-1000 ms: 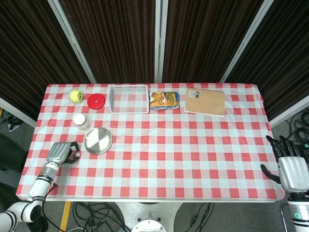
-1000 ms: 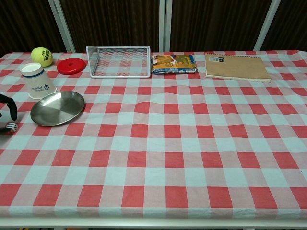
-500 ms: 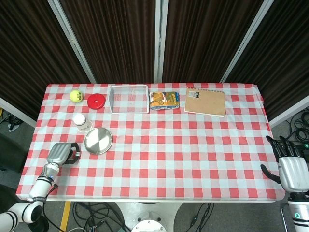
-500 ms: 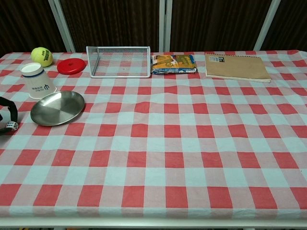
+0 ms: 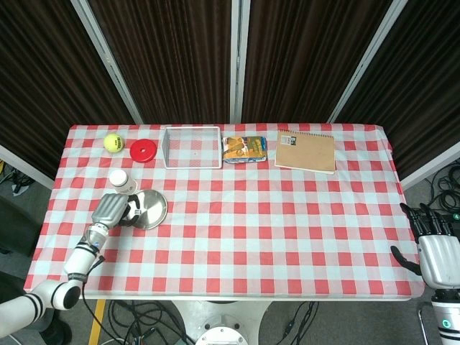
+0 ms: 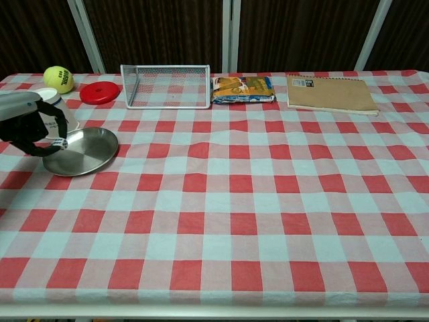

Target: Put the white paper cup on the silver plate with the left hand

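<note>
The white paper cup point(image 5: 121, 180) stands upside down on the checked cloth at the left, just behind the silver plate point(image 5: 151, 208). My left hand point(image 5: 113, 210) hovers at the plate's left rim, in front of the cup, its fingers curved and apart with a small white die between them. In the chest view the left hand point(image 6: 30, 124) covers most of the cup point(image 6: 48, 94) and its dark fingers arch over the near-left edge of the plate point(image 6: 87, 151). My right hand point(image 5: 435, 248) is off the table's right front corner, fingers straight and apart, holding nothing.
Along the back from the left lie a yellow tennis ball point(image 5: 113, 142), a red disc point(image 5: 143, 150), a white wire basket point(image 5: 192, 129), a snack packet point(image 5: 244, 149) and a brown notebook point(image 5: 306, 151). The cloth's left edge runs close to the cup.
My left hand has risen from the front-left of the table and moved back and right, up to the plate's left rim beside the cup. Cup, plate and right hand have stayed put.
</note>
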`<action>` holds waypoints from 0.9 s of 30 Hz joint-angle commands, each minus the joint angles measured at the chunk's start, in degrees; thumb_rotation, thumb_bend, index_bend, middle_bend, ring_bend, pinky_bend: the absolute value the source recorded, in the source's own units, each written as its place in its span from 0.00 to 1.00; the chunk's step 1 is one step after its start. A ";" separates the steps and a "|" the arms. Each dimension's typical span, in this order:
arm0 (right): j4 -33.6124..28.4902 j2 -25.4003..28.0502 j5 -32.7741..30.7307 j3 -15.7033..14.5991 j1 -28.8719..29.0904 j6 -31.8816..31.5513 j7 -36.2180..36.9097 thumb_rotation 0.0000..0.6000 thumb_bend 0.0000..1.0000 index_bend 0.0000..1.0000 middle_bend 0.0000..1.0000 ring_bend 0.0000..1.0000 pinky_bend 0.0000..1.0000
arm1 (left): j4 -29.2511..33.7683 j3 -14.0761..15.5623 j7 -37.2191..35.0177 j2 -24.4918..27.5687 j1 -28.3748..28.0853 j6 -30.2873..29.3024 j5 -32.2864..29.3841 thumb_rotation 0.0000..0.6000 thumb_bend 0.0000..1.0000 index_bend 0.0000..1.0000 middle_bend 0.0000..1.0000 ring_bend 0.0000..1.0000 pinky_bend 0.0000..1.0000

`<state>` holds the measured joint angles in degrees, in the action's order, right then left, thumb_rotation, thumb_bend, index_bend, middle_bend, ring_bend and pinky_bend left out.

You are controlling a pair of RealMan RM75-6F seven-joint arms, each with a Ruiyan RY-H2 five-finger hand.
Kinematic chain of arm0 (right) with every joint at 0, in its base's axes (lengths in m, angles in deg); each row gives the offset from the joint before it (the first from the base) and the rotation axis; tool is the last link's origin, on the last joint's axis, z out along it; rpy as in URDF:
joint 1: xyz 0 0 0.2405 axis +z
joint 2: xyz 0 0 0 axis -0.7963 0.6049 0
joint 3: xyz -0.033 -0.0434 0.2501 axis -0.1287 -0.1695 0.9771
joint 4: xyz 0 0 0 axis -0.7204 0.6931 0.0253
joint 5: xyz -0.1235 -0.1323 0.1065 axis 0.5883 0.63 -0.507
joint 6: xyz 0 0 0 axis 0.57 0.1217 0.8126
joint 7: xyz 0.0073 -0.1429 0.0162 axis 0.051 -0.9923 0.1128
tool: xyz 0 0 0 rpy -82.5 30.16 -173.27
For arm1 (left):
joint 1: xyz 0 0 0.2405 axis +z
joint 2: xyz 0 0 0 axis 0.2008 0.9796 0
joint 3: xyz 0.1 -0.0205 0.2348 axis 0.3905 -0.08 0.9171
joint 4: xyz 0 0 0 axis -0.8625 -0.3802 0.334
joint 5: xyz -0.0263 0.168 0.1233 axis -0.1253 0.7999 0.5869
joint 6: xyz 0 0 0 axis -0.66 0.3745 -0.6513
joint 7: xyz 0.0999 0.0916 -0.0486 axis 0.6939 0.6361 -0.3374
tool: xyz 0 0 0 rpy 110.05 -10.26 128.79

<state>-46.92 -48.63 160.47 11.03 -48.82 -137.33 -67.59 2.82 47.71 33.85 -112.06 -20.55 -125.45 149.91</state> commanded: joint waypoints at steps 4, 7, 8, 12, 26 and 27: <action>0.41 0.19 -0.10 -0.08 -0.29 -0.23 0.67 1.00 0.16 0.10 0.21 0.07 0.15 | -3.25 -0.55 4.29 -3.20 -2.53 2.08 -2.72 1.00 0.37 0.44 0.92 0.89 0.95; 0.77 0.20 -0.29 -0.10 -0.55 -0.41 1.18 1.00 0.16 0.10 0.21 0.07 0.16 | -3.36 -0.22 6.48 -3.47 -2.36 1.33 -3.73 1.00 0.33 0.39 0.91 0.89 0.95; 0.90 0.18 -0.32 -0.08 -0.62 -0.54 1.37 1.00 0.16 0.10 0.21 0.07 0.16 | -2.84 -0.13 7.17 -3.20 -2.13 0.78 -3.94 1.00 0.31 0.38 0.91 0.89 0.95; 1.48 0.12 -0.19 0.04 -0.76 -0.92 2.00 1.00 0.16 0.10 0.21 0.07 0.16 | 1.33 0.07 9.01 -0.88 0.00 -4.52 -3.55 1.00 0.26 0.33 0.88 0.88 0.95; 1.69 0.32 0.75 0.48 -1.05 -2.51 2.25 1.00 0.16 0.11 0.21 0.07 0.17 | -4.93 -7.09 -6.47 1.11 3.43 -4.70 -12.52 1.00 0.15 0.29 0.31 0.22 0.33; 1.59 0.36 0.75 0.47 -1.08 -2.51 2.11 1.00 0.16 0.11 0.21 0.07 0.17 | -6.41 -7.95 -9.49 0.26 3.10 -3.41 -12.95 1.00 0.15 0.27 0.28 0.19 0.28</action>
<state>-45.29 -48.29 161.22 11.51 -49.88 -139.84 -65.43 -0.41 41.64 29.28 -110.32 -16.98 -132.12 139.05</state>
